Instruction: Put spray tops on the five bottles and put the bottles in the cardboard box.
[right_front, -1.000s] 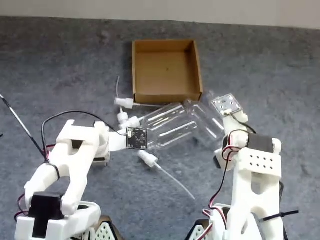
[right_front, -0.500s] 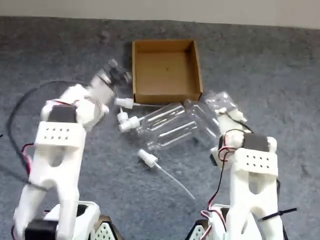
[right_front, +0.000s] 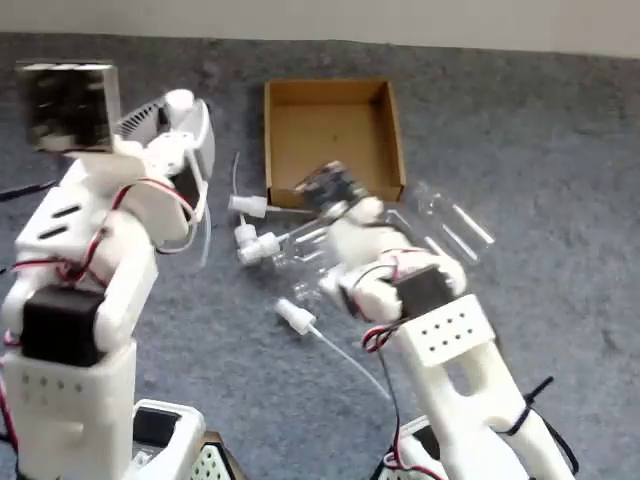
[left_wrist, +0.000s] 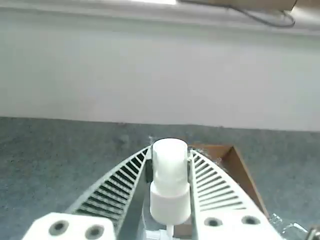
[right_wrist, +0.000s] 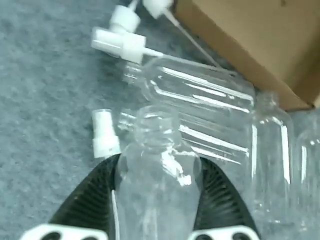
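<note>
Left arm: left gripper (left_wrist: 170, 154) raised high above the table's left side. A second ago low at the necks of the lying bottles, half a second ago beside the box's left wall.
Left grasp: clamped on a white plastic spray top (left_wrist: 170, 187), upright between the ribbed white fingers (left_wrist: 215, 187), cap just above the fingertips. In the high view, what looks like its thin pale tube (right_front: 205, 235) hanging below.
Right arm: right gripper (right_wrist: 159, 167) now over the middle of the bottle cluster, just in front of the box's near wall. In both earlier frames out to the right, above the rightmost bottle.
Right grasp: closed on a clear plastic bottle with an open neck (right_wrist: 156, 150), pinched between the black fingers (right_wrist: 87, 202), neck pointing away from the wrist.
Lying bottles: clear bottles side by side (right_front: 305, 250) on the table in front of the box, white tops at their neck ends. Whether screwed on, cannot tell. Roughly where they lay before.
Rightmost bottle: another clear bottle (right_front: 455, 225) on the table right of the box's near corner, uncovered since the arm swung away.
Loose top: white sprayer with a long thin tube (right_front: 296, 316) on the table nearer the arms, unmoved.
Box: brown open-topped cardboard box (right_front: 268, 140), same spot, all bottles outside it.
Table: grey carpet-like cover (right_front: 540, 150).
</note>
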